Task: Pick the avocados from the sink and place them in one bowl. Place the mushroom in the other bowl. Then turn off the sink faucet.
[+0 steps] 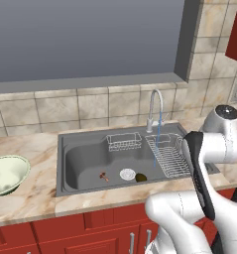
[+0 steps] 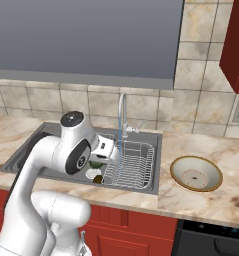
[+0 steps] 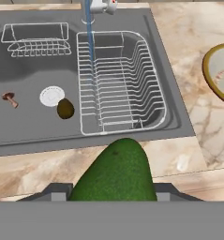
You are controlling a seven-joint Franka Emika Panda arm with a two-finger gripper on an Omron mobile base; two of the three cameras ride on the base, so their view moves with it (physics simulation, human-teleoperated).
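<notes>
My gripper (image 3: 115, 188) is shut on the bright green avocado (image 3: 115, 171), which shows between the fingertips in the hand view. It hangs above the front edge of the sink (image 3: 29, 126), over the counter strip. In the right base view the gripper (image 2: 98, 160) holds that avocado (image 2: 96, 164) over the basin. The dark olive avocado (image 3: 65, 108) lies by the white drain (image 3: 52, 95), the small reddish mushroom (image 3: 10, 98) left of it. Blue water runs from the chrome faucet (image 1: 154, 106). The shallow tan bowl (image 2: 196, 173) sits right of the sink, the pale green-cream bowl (image 1: 6, 173) left of it.
A wire dish rack (image 3: 118, 84) takes up the sink's right part, and a small wire basket (image 3: 36, 40) hangs at its back wall. Marble counter (image 1: 35, 198) surrounds the sink. Red cabinet fronts run below, tiled wall and a window behind.
</notes>
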